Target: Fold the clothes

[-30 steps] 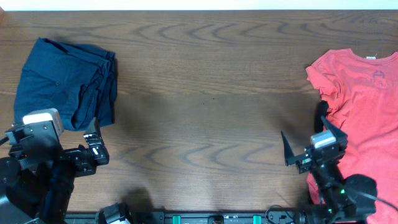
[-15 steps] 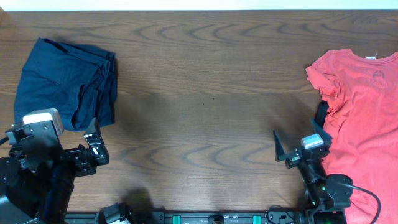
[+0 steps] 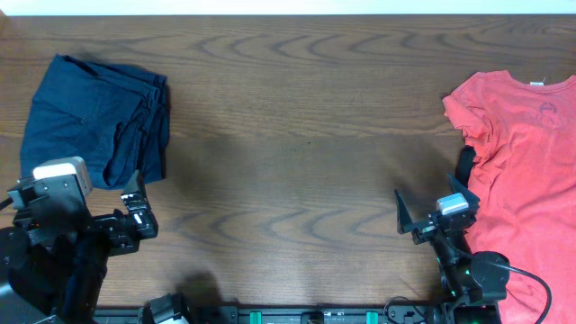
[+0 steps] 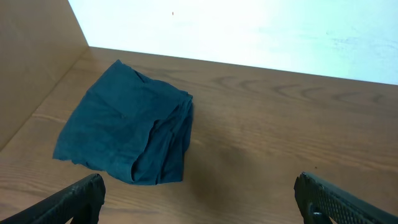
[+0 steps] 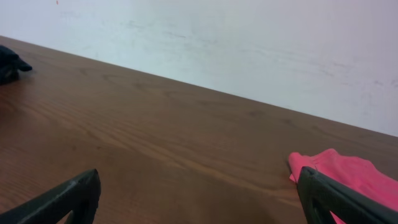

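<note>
The dark navy shorts lie in a folded bundle at the far left of the wooden table. They also show in the left wrist view, and a dark corner of them shows at the left edge of the right wrist view. My left gripper is open and empty, near the front edge just below the bundle, and it also shows in the left wrist view. My right gripper is open and empty at the front right, and it also shows in the right wrist view.
A red T-shirt lies spread at the right edge of the table, just right of my right gripper; its sleeve shows in the right wrist view. A white wall runs along the back.
My right arm has shifted a little to the left, away from the red T-shirt, with its gripper still open. The left arm and the navy bundle have not moved.
</note>
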